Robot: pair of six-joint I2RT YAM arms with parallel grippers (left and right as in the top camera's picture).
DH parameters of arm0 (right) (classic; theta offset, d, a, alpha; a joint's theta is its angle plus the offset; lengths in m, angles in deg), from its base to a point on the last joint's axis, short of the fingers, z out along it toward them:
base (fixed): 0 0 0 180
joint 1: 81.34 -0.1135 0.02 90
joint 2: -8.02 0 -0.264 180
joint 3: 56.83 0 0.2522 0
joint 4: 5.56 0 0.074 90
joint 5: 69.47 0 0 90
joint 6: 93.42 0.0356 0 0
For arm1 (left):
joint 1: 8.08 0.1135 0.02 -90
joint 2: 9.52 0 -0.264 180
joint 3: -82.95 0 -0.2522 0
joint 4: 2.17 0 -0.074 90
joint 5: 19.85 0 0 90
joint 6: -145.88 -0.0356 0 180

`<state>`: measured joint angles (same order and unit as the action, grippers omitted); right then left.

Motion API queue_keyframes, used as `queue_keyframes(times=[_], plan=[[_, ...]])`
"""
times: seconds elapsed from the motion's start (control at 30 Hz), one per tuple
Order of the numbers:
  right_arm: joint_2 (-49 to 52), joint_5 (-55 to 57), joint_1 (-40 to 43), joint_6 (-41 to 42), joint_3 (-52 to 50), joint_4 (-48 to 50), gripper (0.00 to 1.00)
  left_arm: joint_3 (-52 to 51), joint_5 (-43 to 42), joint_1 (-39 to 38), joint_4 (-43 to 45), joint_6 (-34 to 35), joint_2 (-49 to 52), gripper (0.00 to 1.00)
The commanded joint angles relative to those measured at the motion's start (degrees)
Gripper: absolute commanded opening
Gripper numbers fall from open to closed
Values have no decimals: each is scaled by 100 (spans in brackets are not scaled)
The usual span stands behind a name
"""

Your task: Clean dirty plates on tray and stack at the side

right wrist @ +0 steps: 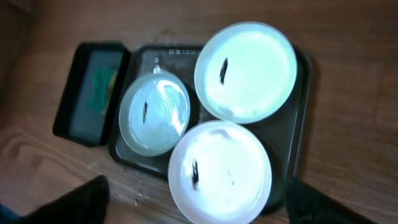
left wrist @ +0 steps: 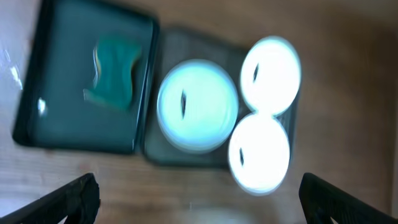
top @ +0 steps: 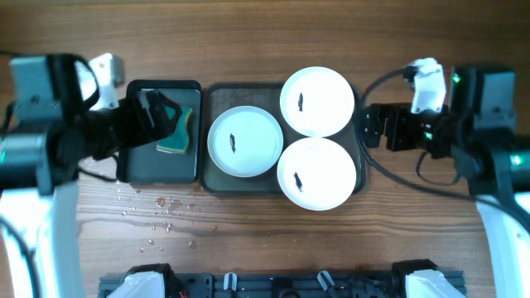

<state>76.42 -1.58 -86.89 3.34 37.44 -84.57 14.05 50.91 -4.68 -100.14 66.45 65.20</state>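
The place reads as a robot test bench, of the kind kept in a laboratory, rather than as a home kitchen. Two robot arms, the left arm (top: 83,136) and the right arm (top: 484,145), are mounted side by side along the near edge of a wooden table (top: 265,33). A black cable (top: 377,83) is looped loosely beside the right arm. A dark rail (top: 281,288) with pale fittings is fixed along the near edge. Kitchen ware is laid out as for a trial. Three white plates (top: 244,142) are set on a large tray (top: 217,98), and a sponge (top: 175,132) is placed in a small black tray (top: 141,165) beside it. Water drops (top: 161,203) are scattered on the wood.
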Motion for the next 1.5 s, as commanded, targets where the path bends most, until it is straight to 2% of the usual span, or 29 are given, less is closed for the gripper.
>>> queue_keyframes(times=[0.0,0.07,0.13,0.17,0.23,0.27,0.3,0.37,0.47,0.53,0.57,0.6,0.67,0.7,0.8,0.87,0.9,0.97,1.27,1.47], plan=[[400,-354,-66,-33,111,-173,75,94,-170,11,-186,-136,393,100],[623,-343,-181,20,81,-214,65,94,-177,11,-175,-131,546,100],[844,-295,-328,229,9,-190,65,94,-177,9,-177,-116,660,99],[962,-275,-404,284,-26,-177,66,94,-177,9,-177,-116,693,95],[1224,-280,-557,262,-44,-151,74,94,-170,9,-175,-118,754,78],[1390,-308,-647,262,-44,-94,94,94,-127,9,-170,-118,782,66],[1530,-431,-708,229,-44,7,100,94,-59,9,-170,-118,802,64],[1794,-699,-778,179,-44,173,100,92,35,11,-173,-120,820,65],[2245,-944,-887,258,-44,426,99,92,133,9,-173,-120,822,81],[2542,-922,-1014,286,-44,614,85,92,133,9,-170,-120,824,84],[2684,-890,-1097,293,-44,710,78,92,133,9,-170,-120,824,90],[2785,-828,-1176,334,-44,787,72,92,131,9,-166,-120,824,100],[3027,-433,-1423,597,-44,981,56,92,131,9,-157,-118,824,100],[3139,-205,-1554,713,-44,1082,53,92,131,9,-153,-118,824,100],[3392,433,-1934,874,-44,1335,52,92,131,9,-136,-118,824,100],[3519,789,-2173,874,-44,1478,44,92,133,9,-131,-120,824,86],[3565,986,-2291,885,-44,1543,41,92,133,9,-131,-118,824,73],[3637,1298,-2446,887,-44,1646,41,92,133,9,-129,-120,824,66],[4022,1786,-2597,1121,-44,2050,38,92,133,9,-94,-118,824,59],[4262,1873,-2597,1123,-46,2098,27,92,385,9,-37,-118,824,59]])
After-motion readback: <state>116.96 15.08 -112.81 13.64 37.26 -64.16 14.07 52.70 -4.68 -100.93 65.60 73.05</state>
